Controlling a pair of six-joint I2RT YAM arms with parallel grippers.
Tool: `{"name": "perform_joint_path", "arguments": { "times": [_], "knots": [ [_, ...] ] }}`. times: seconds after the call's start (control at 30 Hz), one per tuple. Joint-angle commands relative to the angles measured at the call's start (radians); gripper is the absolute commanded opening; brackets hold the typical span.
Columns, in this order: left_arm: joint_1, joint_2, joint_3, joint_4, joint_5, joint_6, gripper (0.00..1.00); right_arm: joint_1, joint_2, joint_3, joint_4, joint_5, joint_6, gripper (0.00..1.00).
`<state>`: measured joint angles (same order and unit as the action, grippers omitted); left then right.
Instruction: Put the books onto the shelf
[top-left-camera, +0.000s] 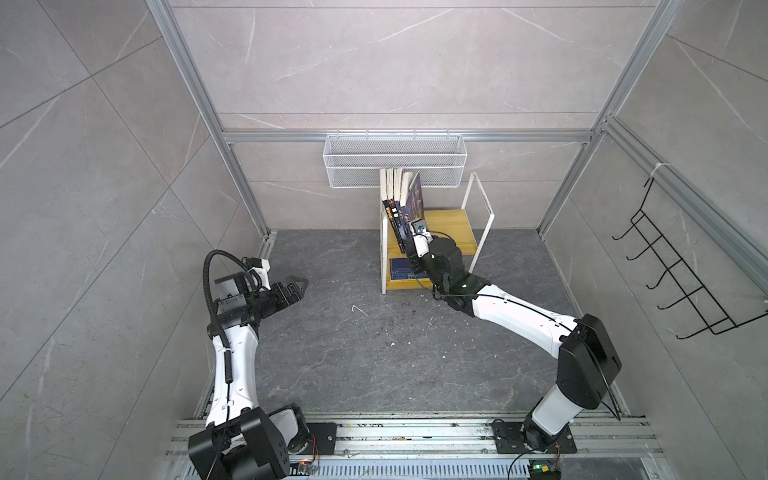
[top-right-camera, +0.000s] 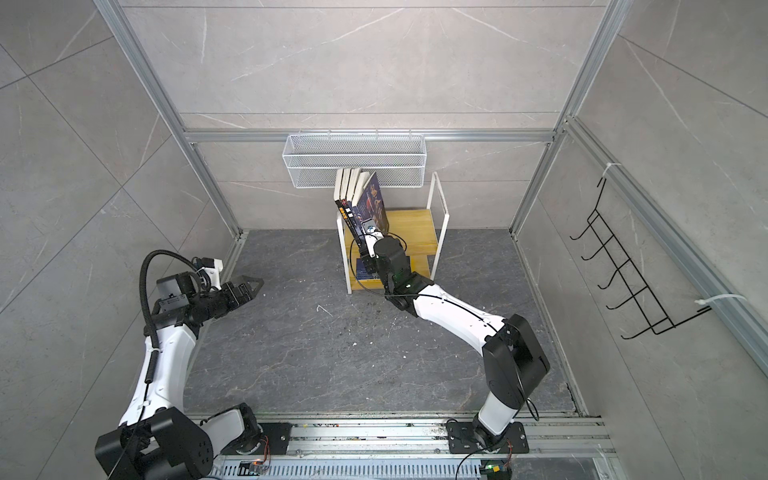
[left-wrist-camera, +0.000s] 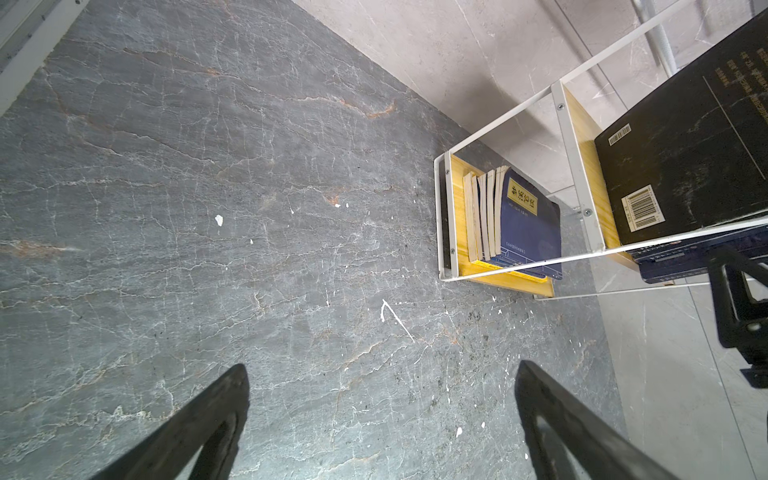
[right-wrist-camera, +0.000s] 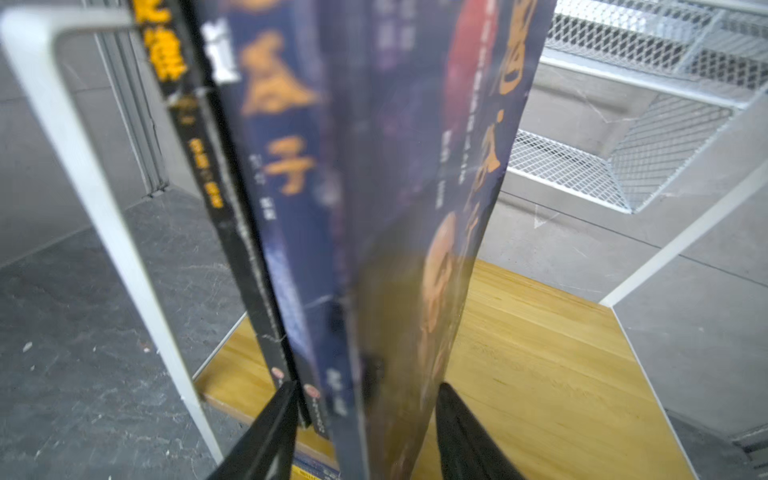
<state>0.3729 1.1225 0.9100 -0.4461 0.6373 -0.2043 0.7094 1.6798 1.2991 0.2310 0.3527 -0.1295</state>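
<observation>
Right gripper (right-wrist-camera: 368, 388) was at the front edge of the shelf (top-left-camera: 453, 228), top board. Its fingers straddled the bottom of the navy spines at the open end of the row of books (top-left-camera: 401, 199). The wrist view was blurred up close, so I couldn't tell whether I was clamping them or just clear.

The row stood at the left end of the top board. The black book (right-wrist-camera: 199, 166) was nearest the white frame. The outermost book (right-wrist-camera: 436, 270), navy with orange calligraphy and a portrait, leaned its top left toward the other books. More navy books (left-wrist-camera: 523, 220) lay on the lower board at its left end.

Left gripper (left-wrist-camera: 382, 365) hung wide open over the floor (top-left-camera: 353, 353), holding nothing, well apart from the shelf.

Risks as I judged them:
- Nothing propped the outermost book on its right. If a finger dragged its cover on the way out, it would likely flop flat and take its neighbours with it.
- Pulling straight back with the pads touching could slide the spines off the front edge.
- The covers are thin and bowed, so a re-squeeze could crease one rather than straighten the row.
</observation>
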Motion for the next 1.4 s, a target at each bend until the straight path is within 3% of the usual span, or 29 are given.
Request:
{"name": "perform_joint_path", "arguments": {
  "times": [0.0, 0.17, 0.3, 0.4, 0.53, 0.63, 0.83, 1.07, 1.17, 1.27, 1.37],
  "knots": [
    [0.008, -0.026, -0.002, 0.023, 0.027, 0.021, 1.0, 0.019, -0.05, -0.027, -0.06, -0.065, -0.025, 0.6],
    [0.009, -0.022, -0.006, 0.027, 0.027, 0.02, 1.0, 0.021, -0.139, -0.114, -0.143, -0.086, -0.041, 0.68],
    [0.012, -0.021, -0.006, 0.029, 0.03, 0.019, 1.0, 0.018, -0.229, -0.188, -0.196, -0.096, -0.062, 0.68],
    [0.012, -0.016, -0.005, 0.029, 0.029, 0.021, 1.0, -0.014, -0.275, -0.213, -0.238, -0.117, -0.066, 0.58],
    [0.011, -0.017, 0.018, 0.013, 0.065, 0.061, 1.0, -0.121, -0.271, -0.193, -0.233, -0.186, 0.027, 0.33],
    [-0.033, 0.005, 0.129, -0.114, 0.056, 0.228, 1.0, -0.172, -0.189, -0.107, -0.247, -0.198, 0.087, 0.27],
    [-0.223, 0.124, 0.504, -0.386, -0.028, 0.685, 1.0, -0.233, 0.001, 0.093, -0.269, -0.227, 0.184, 0.13],
    [-0.514, 0.296, 0.889, -0.676, -0.036, 1.113, 1.0, -0.265, 0.148, 0.222, -0.267, -0.242, 0.25, 0.05],
    [-0.646, 0.361, 1.003, -0.766, -0.056, 1.267, 0.89, -0.287, 0.188, 0.257, -0.272, -0.29, 0.246, 0.04],
    [-0.77, 0.425, 1.096, -0.797, -0.11, 1.335, 0.74, -0.309, 0.224, 0.289, -0.29, -0.348, 0.245, 0.0],
    [-0.869, 0.488, 1.161, -0.795, -0.162, 1.375, 0.46, -0.319, 0.244, 0.299, -0.291, -0.383, 0.243, 0.0]
  ]
}}
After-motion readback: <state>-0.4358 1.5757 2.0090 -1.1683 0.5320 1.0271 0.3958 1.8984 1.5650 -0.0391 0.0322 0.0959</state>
